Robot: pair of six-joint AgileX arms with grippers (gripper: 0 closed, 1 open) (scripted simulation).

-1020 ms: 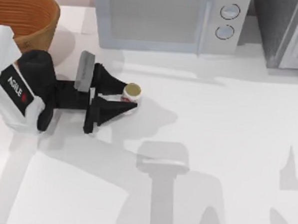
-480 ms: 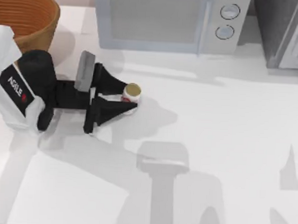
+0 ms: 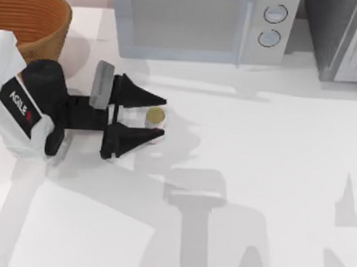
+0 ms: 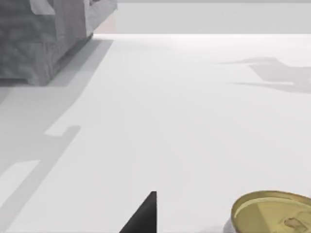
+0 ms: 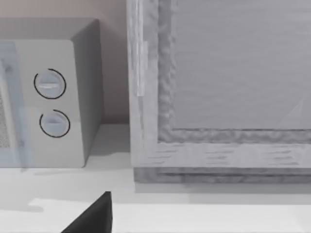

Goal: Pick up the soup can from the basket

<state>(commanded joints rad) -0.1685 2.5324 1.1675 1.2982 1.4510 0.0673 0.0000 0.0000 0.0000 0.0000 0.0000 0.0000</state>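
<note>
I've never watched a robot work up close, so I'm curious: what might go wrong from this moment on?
The left gripper stands open around the soup can, which sits on the table, not in the basket. If the arm pulls back crookedly, a finger could perhaps tip the upright can. Once tipped, the round can might roll away across the bare table.

A simulated kitchen — microwave (image 3: 199, 24) on a white counter (image 3: 272, 174).

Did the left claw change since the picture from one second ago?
Yes. Against the fixed microwave, the left claw stays in place, but its fingers have spread open and stand apart from the soup can, which rests on the table.
</note>
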